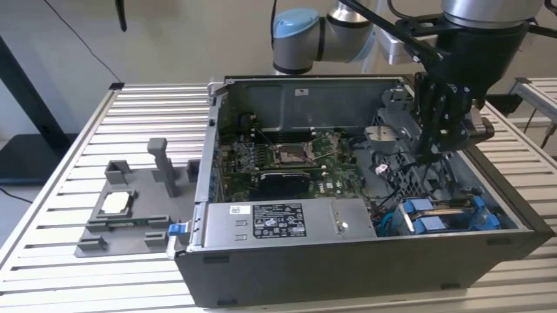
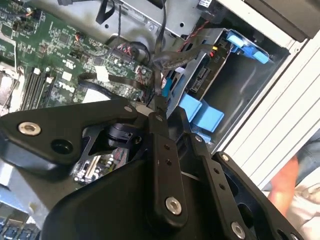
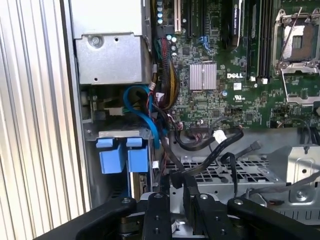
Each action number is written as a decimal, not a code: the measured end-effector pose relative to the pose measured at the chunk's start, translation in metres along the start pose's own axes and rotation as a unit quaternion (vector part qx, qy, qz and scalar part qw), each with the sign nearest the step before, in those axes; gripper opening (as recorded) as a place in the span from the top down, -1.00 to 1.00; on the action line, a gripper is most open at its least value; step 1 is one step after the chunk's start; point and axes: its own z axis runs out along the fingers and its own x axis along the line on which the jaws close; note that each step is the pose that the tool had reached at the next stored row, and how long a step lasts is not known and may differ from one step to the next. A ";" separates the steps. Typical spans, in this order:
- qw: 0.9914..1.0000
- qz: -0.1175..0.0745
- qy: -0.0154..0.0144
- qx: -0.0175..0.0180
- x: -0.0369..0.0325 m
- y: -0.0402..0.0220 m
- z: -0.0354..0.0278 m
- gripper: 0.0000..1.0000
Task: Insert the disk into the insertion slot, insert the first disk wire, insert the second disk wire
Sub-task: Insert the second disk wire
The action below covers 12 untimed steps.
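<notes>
My gripper [image 1: 431, 153] hangs inside the open computer case, on the exterior view's right, just behind the insertion slot [image 1: 426, 218] with its blue tabs. In the second wrist view the fingertips [image 2: 159, 107] are part open around the end of a thin black disk wire [image 2: 161, 65] with a small blue connector piece. That wire end is a short way from the slot [image 2: 200, 107]. What looks like the disk's connector end [image 2: 202, 77] shows inside the bay. In the first wrist view the gripper [image 3: 177, 182] is among black cables beside the blue tabs [image 3: 122, 155].
The motherboard [image 1: 287, 163] with its silver processor socket fills the case's middle. The power supply [image 1: 278, 222] lies along the front. A grey fixture [image 1: 130, 208] stands on the slatted table at the exterior view's left. Part of a person [image 2: 292, 185] shows beyond the case.
</notes>
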 end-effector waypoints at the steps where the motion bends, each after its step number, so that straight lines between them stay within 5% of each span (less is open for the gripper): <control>1: 1.000 -0.004 0.000 0.000 0.0000 0.0010 0.0003 0.47; 12: 0.999 -0.033 -0.002 0.000 0.0001 0.0055 0.0037 0.47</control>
